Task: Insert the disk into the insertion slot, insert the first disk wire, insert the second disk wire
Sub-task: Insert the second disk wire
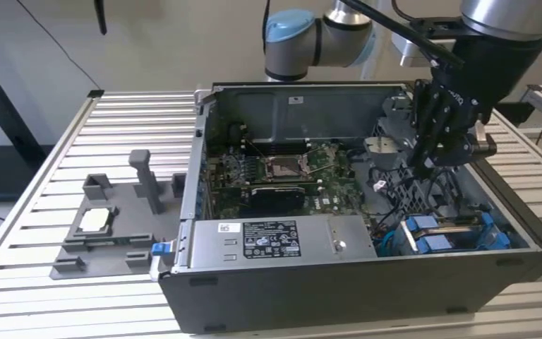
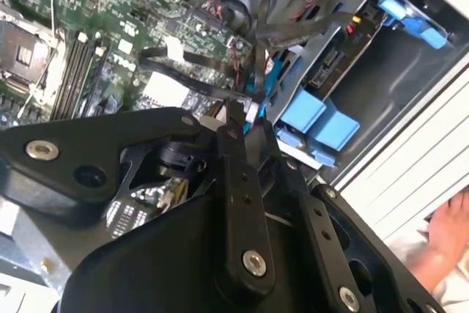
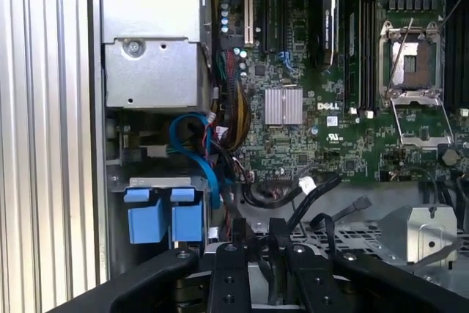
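The worktop [image 1: 45, 176] is ribbed, matt silver metal. At nine o'clock in the exterior view, the grey tray [image 1: 73, 265] looks like matt plastic. The computer case [image 1: 346, 296] is dark matt metal, its power supply box [image 1: 281, 244] bare dull steel. The hand [image 1: 433, 168] is matt black.

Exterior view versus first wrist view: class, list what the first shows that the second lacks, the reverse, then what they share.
Exterior view, not the first wrist view: the grey fixture tray and the arm's blue joint cap. First wrist view, not the exterior view: the yellow wire bundle. Both: the silver power supply, the processor socket and the disk's blue frame.
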Available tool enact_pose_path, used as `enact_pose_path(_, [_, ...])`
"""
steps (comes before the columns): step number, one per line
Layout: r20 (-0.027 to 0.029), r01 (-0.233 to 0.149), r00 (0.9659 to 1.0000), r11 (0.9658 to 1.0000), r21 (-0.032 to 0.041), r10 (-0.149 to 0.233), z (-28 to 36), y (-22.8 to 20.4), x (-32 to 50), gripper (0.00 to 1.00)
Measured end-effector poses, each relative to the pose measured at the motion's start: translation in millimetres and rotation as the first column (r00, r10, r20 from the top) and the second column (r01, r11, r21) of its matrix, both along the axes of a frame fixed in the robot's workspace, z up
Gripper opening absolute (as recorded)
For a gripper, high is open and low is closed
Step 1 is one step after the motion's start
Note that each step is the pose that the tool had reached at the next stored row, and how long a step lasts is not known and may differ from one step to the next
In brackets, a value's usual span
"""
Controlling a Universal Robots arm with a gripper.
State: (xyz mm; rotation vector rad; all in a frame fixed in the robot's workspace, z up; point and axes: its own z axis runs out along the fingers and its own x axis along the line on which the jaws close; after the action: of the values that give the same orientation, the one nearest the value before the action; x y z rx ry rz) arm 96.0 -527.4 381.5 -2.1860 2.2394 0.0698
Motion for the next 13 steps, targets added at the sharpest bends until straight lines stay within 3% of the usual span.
enact_pose_path(6, [0.0194,-0.011,0.9997,0.9999,-0.0101,0.012,-3.5,0.0,-2.3,0.27])
enact_pose_path(13, [0.0207,-0.013,0.9997,0.9998,-0.0126,0.013,-6.0,0.0,-3.1,0.27])
